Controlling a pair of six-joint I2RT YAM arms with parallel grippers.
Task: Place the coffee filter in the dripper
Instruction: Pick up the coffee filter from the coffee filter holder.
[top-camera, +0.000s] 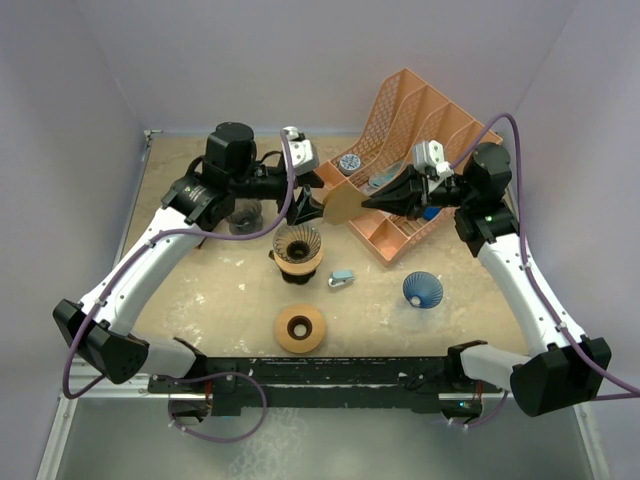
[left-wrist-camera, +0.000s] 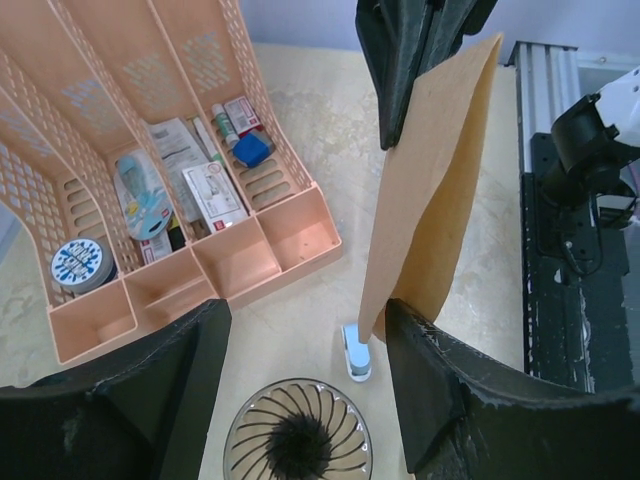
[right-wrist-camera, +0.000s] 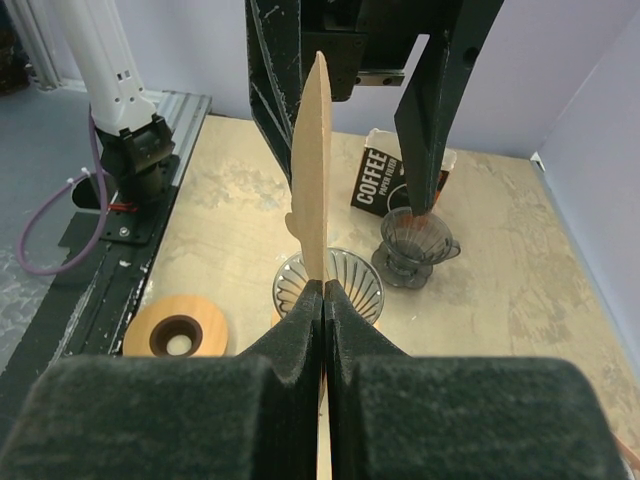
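Filter: brown paper coffee filter (top-camera: 343, 205), squeezed in right gripper (right-wrist-camera: 324, 285), at 1 o'clock above ribbed glass dripper (top-camera: 298, 245).
Left gripper (left-wrist-camera: 305, 330): wide apart around filter's edge.
Hidden: dripper partly behind right fingers (right-wrist-camera: 290, 340).
Room: peach plastic rack (top-camera: 405, 95) close, 2 o'clock.

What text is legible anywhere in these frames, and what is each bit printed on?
"COFFEE": white capitals on the black box at the back of the table, right wrist view.
Smaller line beneath it: seems to begin "PAPER", the rest too small and partly hidden.
Packets in the orange organizer: printed, but too small to read.
Round tin in the organizer: blue pattern, no readable words.
Coffee filter: no print.
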